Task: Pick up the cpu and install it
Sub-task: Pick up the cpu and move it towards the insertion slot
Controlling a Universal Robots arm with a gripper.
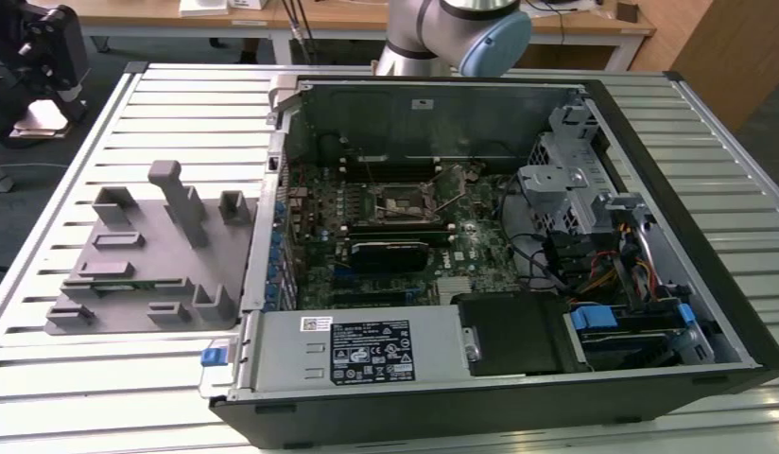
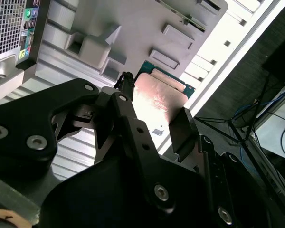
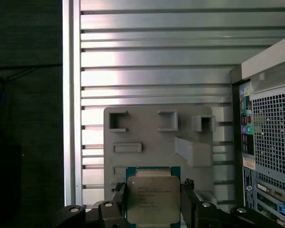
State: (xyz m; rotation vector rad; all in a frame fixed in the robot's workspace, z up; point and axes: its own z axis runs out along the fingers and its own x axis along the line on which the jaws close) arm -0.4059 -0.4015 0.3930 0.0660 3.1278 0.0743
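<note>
The cpu [image 3: 153,203], a flat square chip with a silver metal top and a green rim, sits between the two black fingers [image 3: 119,198] of my gripper [image 3: 153,186], which is shut on its opposite edges. In the second wrist view the cpu [image 2: 160,95] shows the same way, clamped in the gripper [image 2: 154,110]. It hangs well above the grey plastic tray [image 3: 152,128]. The black cpu socket [image 1: 403,203] lies in the middle of the motherboard inside the open computer case [image 1: 642,284], with its metal lever raised beside it.
The grey tray [image 1: 137,274] with upright blocks lies on the slatted metal table [image 1: 112,378], at the exterior view's left of the case. The arm [image 1: 459,28] rises behind the case. The case's perforated rear panel [image 3: 270,142] stands close to the tray.
</note>
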